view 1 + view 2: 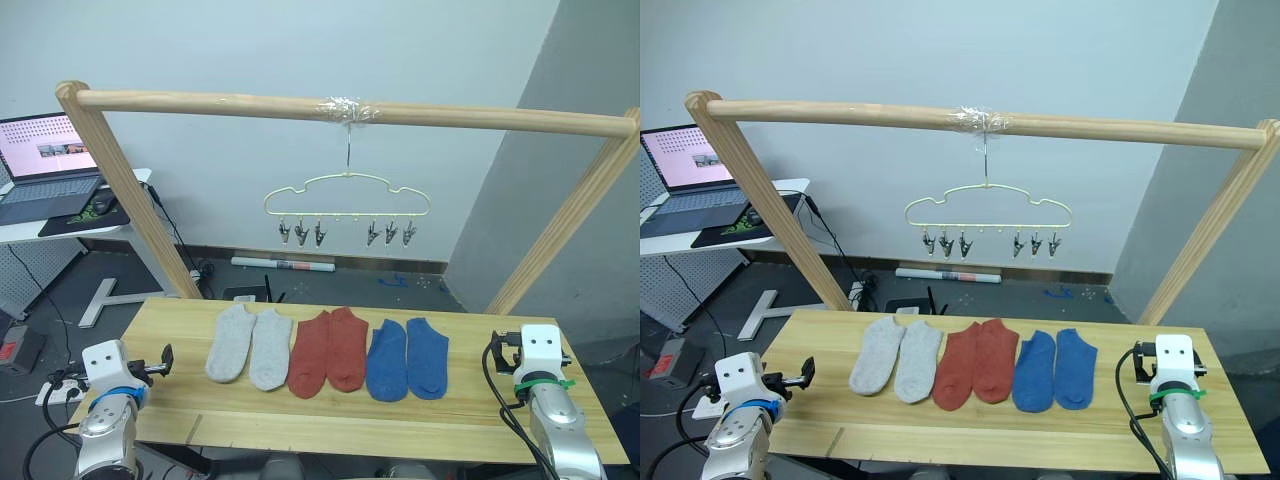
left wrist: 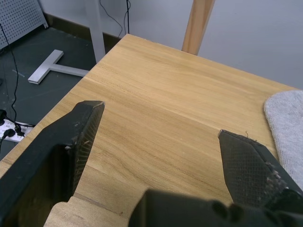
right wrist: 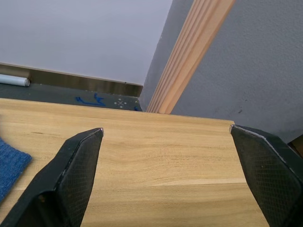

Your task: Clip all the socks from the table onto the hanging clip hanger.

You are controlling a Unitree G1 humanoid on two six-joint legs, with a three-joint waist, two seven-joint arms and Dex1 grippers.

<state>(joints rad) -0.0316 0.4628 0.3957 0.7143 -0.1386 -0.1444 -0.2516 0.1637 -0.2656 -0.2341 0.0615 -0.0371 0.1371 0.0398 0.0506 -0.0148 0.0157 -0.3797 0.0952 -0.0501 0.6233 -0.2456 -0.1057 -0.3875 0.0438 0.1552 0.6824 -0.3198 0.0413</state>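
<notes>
Six socks lie in a row on the pale wooden table [image 1: 330,420]: two light grey socks [image 1: 250,346] on the left, two rust red socks [image 1: 331,350] in the middle, two blue socks [image 1: 408,359] on the right. The pale yellow clip hanger [image 1: 346,206] hangs by its hook from the wooden bar, its grey clips holding nothing. My left gripper [image 2: 163,137] is open over the table's left end, left of the grey socks [image 2: 286,125]. Over the right end my right gripper [image 3: 166,135] stands open, with a blue sock's edge [image 3: 10,163] beside it.
A thick wooden bar [image 1: 340,110] on two slanted posts [image 1: 130,195] spans above the table. A small white desk with a laptop [image 1: 45,160] stands at the far left. Cables and a power strip [image 1: 60,390] lie on the floor to the left.
</notes>
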